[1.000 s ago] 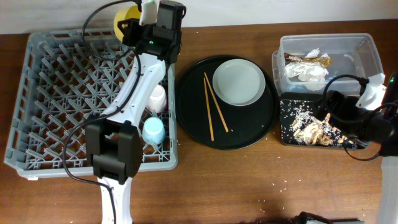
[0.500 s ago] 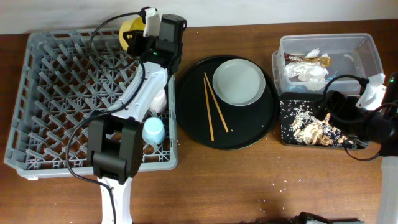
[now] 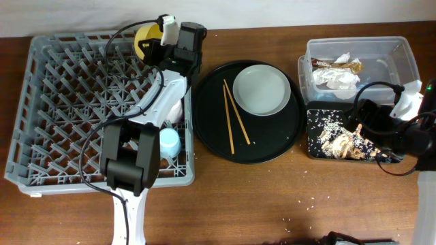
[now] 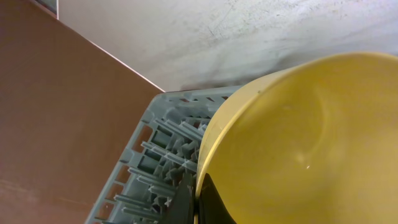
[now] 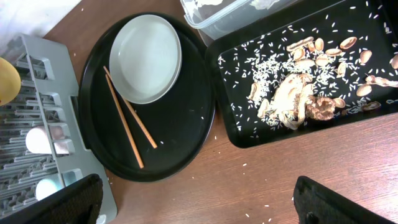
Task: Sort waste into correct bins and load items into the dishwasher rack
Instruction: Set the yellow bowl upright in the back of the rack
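Observation:
My left gripper is shut on the rim of the small yellow bowl, held over the far right corner of the grey dishwasher rack. The bowl fills the left wrist view, my fingers pinching its edge. The pink cup and the light blue cup sit in the rack's right side. The grey-green plate and wooden chopsticks lie on the round black tray. My right gripper is open and empty above the shallow black tray.
The clear tub at the back right holds white napkins and the brown-gold wrapper. The shallow black tray holds food scraps and rice. Loose rice grains lie on the table in front of it. A wall runs behind the table.
My left gripper has carried the yellow bowl a little to the right along the rack's far edge. The right arm has not moved.

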`<state>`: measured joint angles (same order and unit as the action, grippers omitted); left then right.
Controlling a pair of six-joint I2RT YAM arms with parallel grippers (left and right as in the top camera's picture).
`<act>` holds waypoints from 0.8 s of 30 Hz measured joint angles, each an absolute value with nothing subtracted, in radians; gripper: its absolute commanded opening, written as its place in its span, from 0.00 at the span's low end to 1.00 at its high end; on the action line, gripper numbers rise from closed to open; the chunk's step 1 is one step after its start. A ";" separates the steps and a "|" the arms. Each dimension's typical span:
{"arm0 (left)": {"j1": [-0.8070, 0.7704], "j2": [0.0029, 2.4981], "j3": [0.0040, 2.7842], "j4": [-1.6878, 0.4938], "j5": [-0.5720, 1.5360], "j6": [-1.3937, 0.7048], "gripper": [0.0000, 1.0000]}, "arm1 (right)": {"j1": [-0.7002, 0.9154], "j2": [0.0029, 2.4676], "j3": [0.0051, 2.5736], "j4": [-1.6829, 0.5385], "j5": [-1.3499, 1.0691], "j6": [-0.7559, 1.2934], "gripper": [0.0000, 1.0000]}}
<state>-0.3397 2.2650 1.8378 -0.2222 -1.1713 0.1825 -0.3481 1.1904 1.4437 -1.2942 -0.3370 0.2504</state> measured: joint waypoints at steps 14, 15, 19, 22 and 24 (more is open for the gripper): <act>-0.421 2.270 1.838 -0.280 -1.278 0.233 0.01 | -0.348 1.190 1.444 -1.294 -0.337 0.250 0.99; -0.426 2.271 1.838 -0.288 -1.285 0.233 0.02 | -0.348 1.190 1.444 -1.294 -0.337 0.250 0.98; -0.437 2.271 1.838 -0.297 -1.290 0.238 0.25 | -0.348 1.190 1.444 -1.294 -0.337 0.250 0.99; -0.457 2.273 1.836 -0.301 -1.272 0.242 0.29 | -0.348 1.190 1.444 -1.294 -0.337 0.250 0.99; -0.470 2.274 1.836 -0.301 -1.267 0.243 0.30 | -0.348 1.190 1.444 -1.294 -0.337 0.250 0.98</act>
<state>-0.4702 2.2742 1.8359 -0.3008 -1.2667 0.2432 -0.3481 1.1904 1.4437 -1.2942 -0.3370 0.2501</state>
